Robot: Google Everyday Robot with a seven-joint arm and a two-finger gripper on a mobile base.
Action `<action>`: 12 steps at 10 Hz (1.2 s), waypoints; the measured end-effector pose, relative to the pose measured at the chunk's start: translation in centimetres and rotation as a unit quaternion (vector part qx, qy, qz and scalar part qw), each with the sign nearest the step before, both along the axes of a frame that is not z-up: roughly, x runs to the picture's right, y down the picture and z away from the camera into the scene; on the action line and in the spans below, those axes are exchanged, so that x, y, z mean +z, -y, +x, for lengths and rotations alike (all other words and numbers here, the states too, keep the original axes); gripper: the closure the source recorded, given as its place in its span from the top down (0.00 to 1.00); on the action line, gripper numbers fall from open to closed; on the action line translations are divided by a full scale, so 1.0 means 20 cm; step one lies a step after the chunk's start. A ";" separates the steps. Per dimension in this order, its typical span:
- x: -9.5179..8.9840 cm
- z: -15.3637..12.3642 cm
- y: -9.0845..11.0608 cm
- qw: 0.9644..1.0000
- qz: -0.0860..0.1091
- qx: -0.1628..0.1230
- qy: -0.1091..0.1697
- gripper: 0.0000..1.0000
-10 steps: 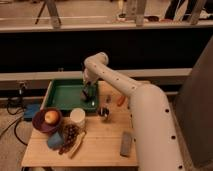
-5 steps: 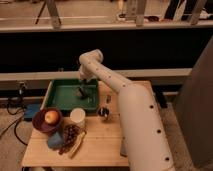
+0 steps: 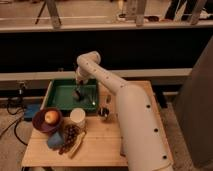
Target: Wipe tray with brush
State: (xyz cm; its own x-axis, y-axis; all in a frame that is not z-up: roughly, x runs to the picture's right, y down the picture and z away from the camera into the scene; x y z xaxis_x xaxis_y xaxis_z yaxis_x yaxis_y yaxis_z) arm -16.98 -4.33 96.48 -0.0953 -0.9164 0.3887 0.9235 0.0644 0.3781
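Note:
The green tray (image 3: 60,97) lies at the back left of the wooden table (image 3: 100,147). My gripper (image 3: 78,89) hangs from the white arm (image 3: 125,107) over the tray's right half, pointing down. It is shut on the small dark brush (image 3: 77,94), whose lower end is on or just above the tray floor. The arm runs from the lower right across the table and hides the table's right side.
A purple bowl (image 3: 42,125) with an apple (image 3: 50,117) stands at the front left, and a white cup (image 3: 77,118) beside it. A blue block (image 3: 55,140), grapes (image 3: 70,135) and a banana (image 3: 77,148) lie in front. A small metal object (image 3: 104,111) sits right of the tray.
The gripper with the brush has shifted left across the tray floor. The arm now covers the table's right side, hiding the grey block and orange-handled tool seen before.

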 end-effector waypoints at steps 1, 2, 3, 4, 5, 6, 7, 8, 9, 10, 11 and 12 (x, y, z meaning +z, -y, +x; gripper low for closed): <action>-0.02 -0.01 -0.03 1.000 -0.003 -0.003 0.006 0.00; -0.05 -0.02 -0.07 1.000 -0.007 -0.005 0.013 0.00; -0.10 -0.03 -0.11 1.000 -0.012 -0.009 0.020 0.00; -0.13 -0.02 -0.14 1.000 -0.015 -0.012 0.022 0.00; -0.17 0.00 -0.18 0.999 -0.019 -0.017 0.023 0.00; -0.19 0.03 -0.21 0.999 -0.022 -0.020 0.021 0.00; -0.21 0.09 -0.22 0.999 -0.024 -0.021 0.016 0.00; -0.21 0.14 -0.23 0.999 -0.026 -0.020 0.011 0.00; -0.22 0.22 -0.23 1.000 -0.025 -0.014 0.002 0.00; -0.22 0.28 -0.21 1.000 -0.019 -0.006 -0.004 0.00; -0.22 0.32 -0.17 1.000 -0.012 0.001 -0.009 0.00; -0.20 0.34 -0.11 1.000 -0.006 0.005 -0.012 0.00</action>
State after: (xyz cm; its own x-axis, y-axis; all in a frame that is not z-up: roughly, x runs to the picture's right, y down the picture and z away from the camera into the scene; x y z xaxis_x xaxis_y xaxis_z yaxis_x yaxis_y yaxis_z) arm -10.22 -2.13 92.42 -0.0759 -0.9127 0.4016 0.9317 0.0785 0.3545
